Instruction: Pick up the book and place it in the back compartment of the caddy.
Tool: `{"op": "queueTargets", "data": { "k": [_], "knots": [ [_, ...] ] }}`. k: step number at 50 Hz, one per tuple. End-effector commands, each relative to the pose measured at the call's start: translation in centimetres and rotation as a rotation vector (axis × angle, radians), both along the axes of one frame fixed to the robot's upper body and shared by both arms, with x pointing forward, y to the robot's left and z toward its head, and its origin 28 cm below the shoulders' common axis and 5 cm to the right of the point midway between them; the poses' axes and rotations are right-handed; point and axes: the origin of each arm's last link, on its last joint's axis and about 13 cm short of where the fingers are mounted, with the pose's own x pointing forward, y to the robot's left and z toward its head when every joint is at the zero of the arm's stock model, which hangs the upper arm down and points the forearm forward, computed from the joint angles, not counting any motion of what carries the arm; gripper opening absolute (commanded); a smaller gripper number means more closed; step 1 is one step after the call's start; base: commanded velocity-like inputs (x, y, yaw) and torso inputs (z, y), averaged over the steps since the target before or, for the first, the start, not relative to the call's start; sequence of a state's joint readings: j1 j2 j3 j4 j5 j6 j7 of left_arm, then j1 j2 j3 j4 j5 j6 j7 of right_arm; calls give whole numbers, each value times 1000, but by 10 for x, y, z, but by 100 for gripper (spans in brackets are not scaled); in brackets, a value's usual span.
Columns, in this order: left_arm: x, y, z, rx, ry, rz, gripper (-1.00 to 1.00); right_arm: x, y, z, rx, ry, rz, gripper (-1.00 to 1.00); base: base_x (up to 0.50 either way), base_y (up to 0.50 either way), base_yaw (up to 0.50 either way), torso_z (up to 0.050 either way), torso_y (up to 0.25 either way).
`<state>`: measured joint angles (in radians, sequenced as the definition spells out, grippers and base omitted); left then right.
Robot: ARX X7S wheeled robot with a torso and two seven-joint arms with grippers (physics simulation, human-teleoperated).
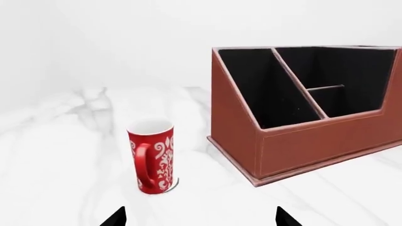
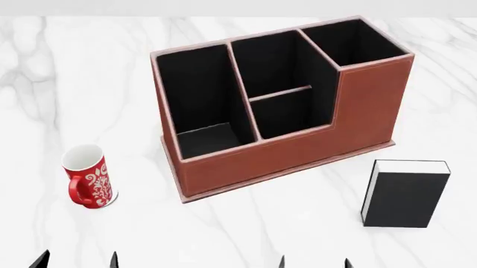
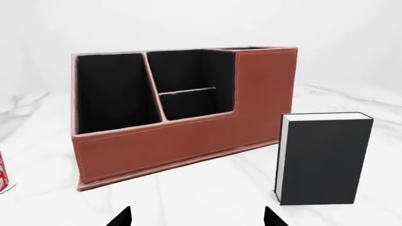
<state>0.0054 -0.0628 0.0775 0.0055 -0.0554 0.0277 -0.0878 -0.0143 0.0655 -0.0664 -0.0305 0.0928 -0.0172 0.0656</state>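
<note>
The book point(image 2: 405, 198) stands upright on the marble table at the front right, black cover toward me, white page block along its top and left edge; it also shows at the right of the right wrist view point(image 3: 321, 157). The red-brown caddy point(image 2: 298, 153) sits mid-table with black-lined cells; it also shows in the wrist views point(image 1: 314, 141) point(image 3: 169, 141). My right gripper point(image 2: 314, 262) point(image 3: 197, 217) is open, empty, near the table's front edge, left of and nearer than the book. My left gripper point(image 2: 76, 260) point(image 1: 199, 217) is open and empty, in front of the mug.
A red patterned mug point(image 2: 87, 177) point(image 1: 152, 156) stands upright at the front left, apart from the caddy. The white marble table point(image 2: 246, 229) stretches between the grippers and the caddy's front wall.
</note>
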Motion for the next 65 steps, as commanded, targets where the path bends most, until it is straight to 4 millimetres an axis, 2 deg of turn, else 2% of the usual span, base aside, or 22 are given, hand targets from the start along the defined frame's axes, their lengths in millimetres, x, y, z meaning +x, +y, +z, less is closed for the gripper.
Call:
{"op": "queueTargets", "data": {
  "k": [1, 13, 19, 31, 65],
  "knots": [
    [-7, 0, 7, 0, -97, 33, 100, -9, -1, 10, 56, -88, 3, 100, 0, 0, 0, 0, 0],
    [-20, 1, 18, -20, -282, 70, 100, -22, -3, 22, 105, -265, -34, 100, 0, 0, 0, 0, 0],
    [-23, 0, 19, -15, -316, 70, 100, -24, -3, 23, 107, -272, -28, 100, 0, 0, 0, 0, 0],
    [-29, 0, 21, 6, -455, 112, 100, -34, -3, 27, 94, -428, -71, 100, 0, 0, 0, 0, 0],
    [-39, 0, 20, 1, -649, 89, 100, -45, -4, 29, 107, -629, -97, 100, 0, 0, 0, 0, 0]
  ]
}}
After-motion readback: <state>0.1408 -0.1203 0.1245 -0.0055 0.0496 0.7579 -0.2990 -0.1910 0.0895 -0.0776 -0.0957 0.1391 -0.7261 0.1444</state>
